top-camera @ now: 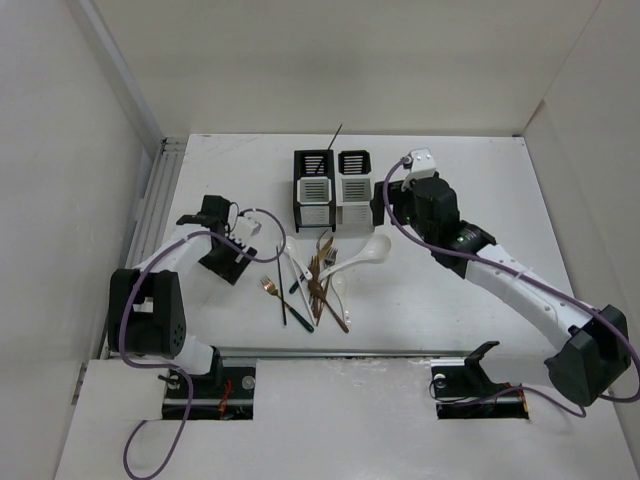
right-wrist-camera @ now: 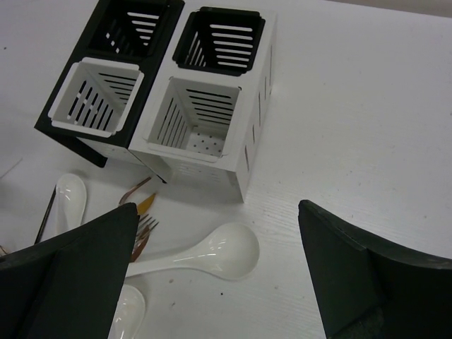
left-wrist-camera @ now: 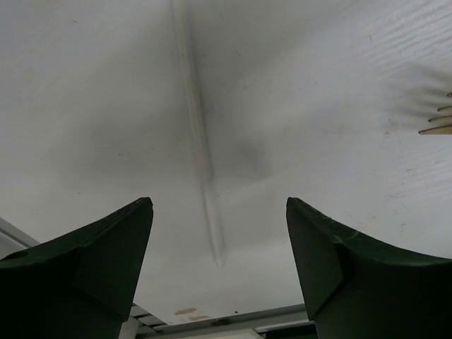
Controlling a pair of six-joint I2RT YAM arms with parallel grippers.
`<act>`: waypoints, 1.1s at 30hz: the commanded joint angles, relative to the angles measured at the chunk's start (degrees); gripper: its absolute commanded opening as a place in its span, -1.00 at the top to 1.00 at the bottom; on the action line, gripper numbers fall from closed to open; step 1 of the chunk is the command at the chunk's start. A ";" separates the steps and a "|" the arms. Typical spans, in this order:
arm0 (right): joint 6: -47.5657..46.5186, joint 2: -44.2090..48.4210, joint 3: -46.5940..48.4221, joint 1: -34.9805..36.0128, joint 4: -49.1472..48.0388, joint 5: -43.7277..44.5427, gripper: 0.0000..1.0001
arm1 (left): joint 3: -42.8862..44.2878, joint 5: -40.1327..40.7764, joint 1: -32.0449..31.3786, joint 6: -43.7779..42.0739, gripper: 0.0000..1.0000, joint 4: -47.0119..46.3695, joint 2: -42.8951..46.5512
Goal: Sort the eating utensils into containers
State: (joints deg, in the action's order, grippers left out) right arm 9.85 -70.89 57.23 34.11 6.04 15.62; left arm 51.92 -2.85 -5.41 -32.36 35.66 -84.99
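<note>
The utensils lie in a loose pile (top-camera: 315, 280) at the table's middle: white ceramic soup spoons (top-camera: 368, 255), copper-gold forks (top-camera: 268, 286), dark-handled pieces and black chopsticks. The black caddy (top-camera: 312, 187) and the white caddy (top-camera: 353, 187) stand joined behind the pile, and one black chopstick (top-camera: 334, 134) sticks up from the black one. My left gripper (top-camera: 236, 256) is open and empty over a thin, clear whitish stick on the table left of the pile (left-wrist-camera: 217, 201). My right gripper (top-camera: 384, 210) is open and empty beside the white caddy (right-wrist-camera: 212, 92), above a white soup spoon (right-wrist-camera: 226, 251).
The right wrist view shows both caddies' compartments, the black one (right-wrist-camera: 106, 70) at left. Fork tines (left-wrist-camera: 438, 120) show at the right edge of the left wrist view. White walls enclose the table, with a rail (top-camera: 160, 190) at left.
</note>
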 commanded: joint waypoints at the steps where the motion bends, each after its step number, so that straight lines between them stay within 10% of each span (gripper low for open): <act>1: -0.79 0.58 1.04 1.05 -0.59 -0.85 -0.99 | -0.67 1.44 0.31 -1.40 -0.48 -3.04 0.19; 9: 0.26 3.22 -1.69 1.05 -0.07 -0.77 -0.99 | -0.07 3.56 0.31 1.95 -0.21 -7.27 -8.16; 17: 0.26 4.45 -2.21 1.58 0.99 0.47 -0.99 | 1.51 0.66 0.84 1.95 1.00 -6.04 -15.37; 33: 0.79 4.45 -0.54 1.58 2.57 2.66 -0.99 | 15.22 -9.71 2.60 11.88 1.00 -4.90 -4.84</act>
State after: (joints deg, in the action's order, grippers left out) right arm 10.09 -67.85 54.81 35.09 9.02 16.78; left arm 62.46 -8.19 -2.87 -23.42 31.22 -95.42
